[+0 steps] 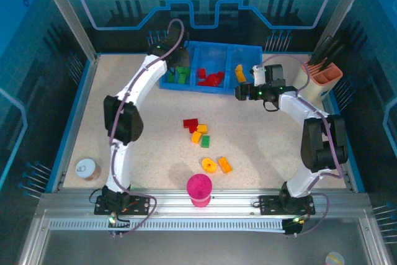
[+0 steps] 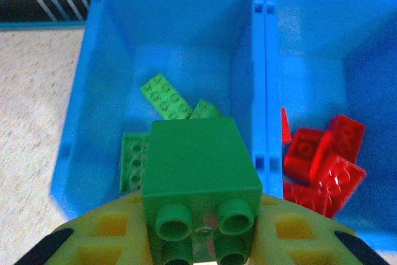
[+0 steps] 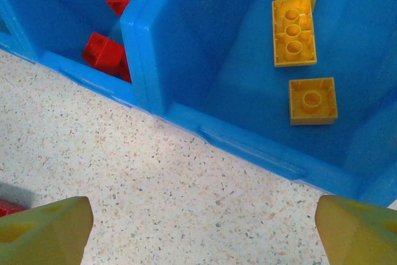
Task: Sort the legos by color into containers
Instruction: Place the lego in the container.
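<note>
Speckled beige tabletop [image 1: 155, 122] is carrying the blue tray [image 1: 211, 90] at its far side, and both your arms are reaching toward it. Your left pincer [image 2: 201, 240] is pinching a big green brick [image 2: 198, 159] between its yellow fingers [image 2: 291, 240], studs facing the wrist camera, and it is hanging over the tray's left compartment [image 2: 111, 60]. Just ahead of and below it, flat green bricks [image 2: 164, 96] are lying on that compartment's floor. Off to its right, past the divider, red bricks [image 2: 322, 159] are lying heaped in the middle compartment [image 2: 322, 41]. Your right pincer [image 3: 201, 231] is standing spread wide with nothing between its tips, hovering over bare tabletop just short of the tray's near wall. Ahead of it, yellow bricks [image 3: 294, 32] are sitting in the right compartment [image 3: 236, 60]. Behind both pincers, toward the arm bases, loose pieces are lying on the table: a red brick [image 1: 190, 123], an orange brick [image 1: 197, 136], a small green brick [image 1: 205, 141], then a round yellow piece [image 1: 209, 165] just beside a second orange brick [image 1: 224, 166]. A magenta cup [image 1: 199, 189] is standing nearer the bases still.
</note>
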Controlling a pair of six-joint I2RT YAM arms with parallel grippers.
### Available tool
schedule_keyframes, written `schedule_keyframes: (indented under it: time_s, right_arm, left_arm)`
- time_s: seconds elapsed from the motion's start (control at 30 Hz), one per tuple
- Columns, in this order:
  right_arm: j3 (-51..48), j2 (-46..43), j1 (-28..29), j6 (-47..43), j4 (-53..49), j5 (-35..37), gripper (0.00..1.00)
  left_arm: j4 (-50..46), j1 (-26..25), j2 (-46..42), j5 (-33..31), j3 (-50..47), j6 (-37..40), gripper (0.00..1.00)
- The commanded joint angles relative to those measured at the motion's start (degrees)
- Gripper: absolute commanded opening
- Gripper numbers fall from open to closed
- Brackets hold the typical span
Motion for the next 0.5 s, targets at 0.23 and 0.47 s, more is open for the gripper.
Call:
schedule_keyframes:
  time_s: [0.23, 0.47]
  right_arm:
    - [-1.06, -0.38, -1.43, 0.85, 1.78, -1.61, 0.94]
    - [-1.59, -0.62, -1.57, 1.04, 2.43, -2.25, 0.94]
  left_arm:
    - [5.65, 2.65, 15.1, -0.57, 13.29, -1.14, 0.2]
    - [6.27, 3.09, 17.78, 0.75, 13.18, -3.72, 0.22]
